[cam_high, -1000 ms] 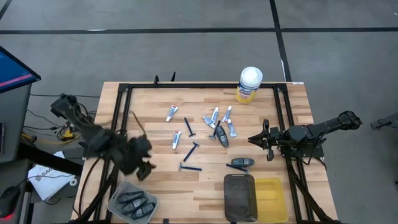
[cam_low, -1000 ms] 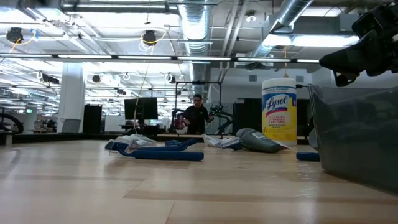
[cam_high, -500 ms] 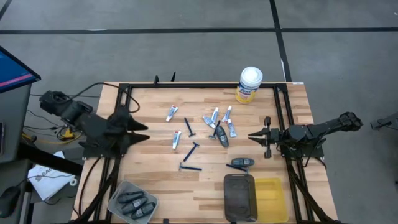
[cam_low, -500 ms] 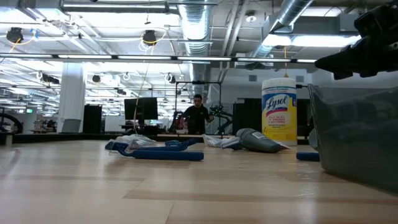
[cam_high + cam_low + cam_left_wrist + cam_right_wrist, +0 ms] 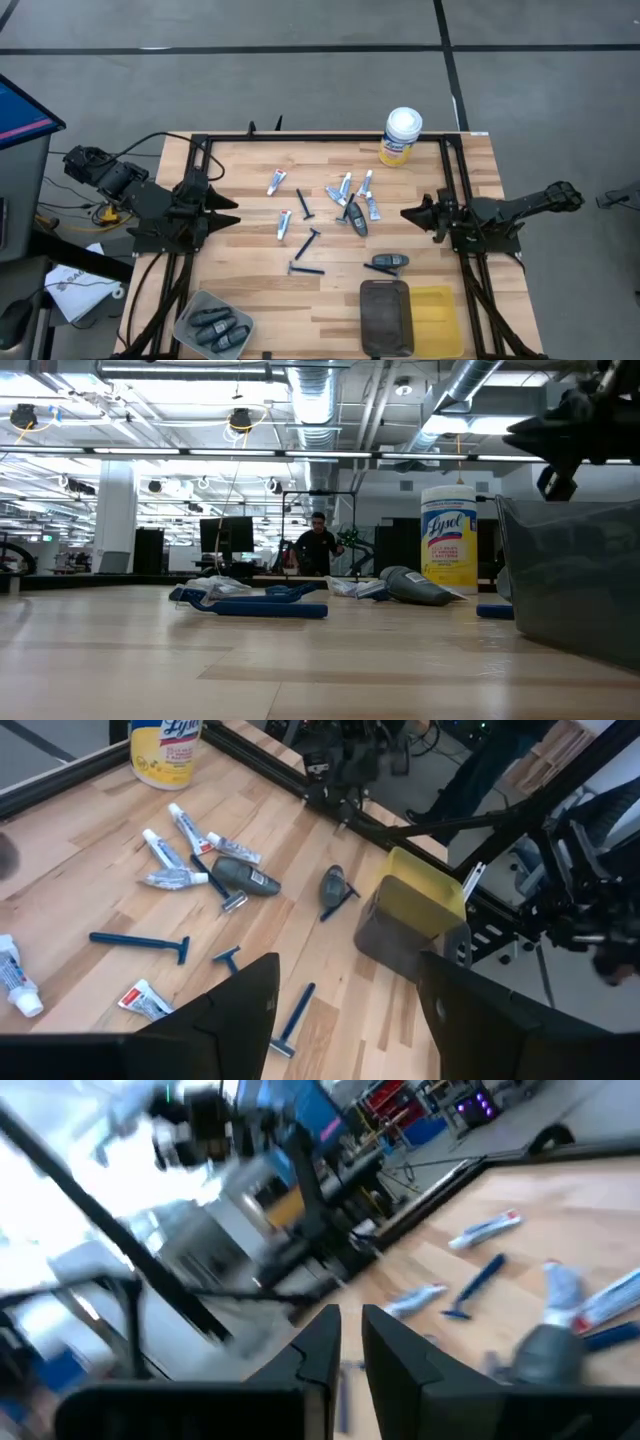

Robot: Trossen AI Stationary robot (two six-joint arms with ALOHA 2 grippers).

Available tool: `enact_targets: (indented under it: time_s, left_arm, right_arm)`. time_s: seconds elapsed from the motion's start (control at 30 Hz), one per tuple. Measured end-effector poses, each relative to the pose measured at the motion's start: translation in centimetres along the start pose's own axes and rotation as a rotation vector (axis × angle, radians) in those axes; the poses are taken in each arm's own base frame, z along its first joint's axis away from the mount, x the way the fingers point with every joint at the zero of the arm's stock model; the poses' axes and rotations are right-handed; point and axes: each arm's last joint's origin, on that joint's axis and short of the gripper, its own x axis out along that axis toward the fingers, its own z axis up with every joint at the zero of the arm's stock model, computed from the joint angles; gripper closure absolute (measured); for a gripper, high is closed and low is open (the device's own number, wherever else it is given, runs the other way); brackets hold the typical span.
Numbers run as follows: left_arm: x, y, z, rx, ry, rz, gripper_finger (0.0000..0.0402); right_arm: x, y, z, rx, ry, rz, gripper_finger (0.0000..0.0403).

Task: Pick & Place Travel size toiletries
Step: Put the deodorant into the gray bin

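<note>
My left claw [image 5: 232, 210] hangs above the near-left edge of the tabletop [image 5: 250, 290], fingers [image 5: 225, 1010] spread wide and holding nothing; my right claw [image 5: 408, 213] sits across at the far side, pinched nearly shut and empty.

Ahead of my left claw, toward the middle of the boards, lie the toiletries. Largest are the dark grey oblong pieces [image 5: 245, 876], farther out from my left claw and closer to my right one; they look rigid and smooth, likely to slip, so I would close across the narrow width. Nearer my left claw lie the blue razors [image 5: 140, 942], light and stiff, lying flat, best pinched mid-handle, away from the head. Smallest are the white tubes [image 5: 145, 998], two of them closest to me; soft and squashy by my guess, so a gentle squeeze across the middle suits them
</note>
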Motion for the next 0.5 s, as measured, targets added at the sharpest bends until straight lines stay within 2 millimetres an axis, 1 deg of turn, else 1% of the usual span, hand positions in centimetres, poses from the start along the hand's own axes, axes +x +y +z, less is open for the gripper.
enact_targets:
  time_s: [0.17, 0.3, 0.5]
  left_arm:
    - [0.1, -0.1, 0.0, 0.024, 0.003, 0.003, 0.0168]
    - [0.1, -0.1, 0.0, 0.023, 0.002, 0.002, 0.0165]
    - [0.1, -0.1, 0.0, 0.023, -0.001, -0.001, 0.0164]
  right_arm:
    - [0.1, 0.3, 1.0, 0.228, -0.099, 0.039, 0.0363]
    - [0.1, 0.0, 1.3, 0.262, -0.159, -0.012, 0.0363]
    - [0.2, -0.4, 1.7, 0.328, -0.205, -0.04, 0.0363]
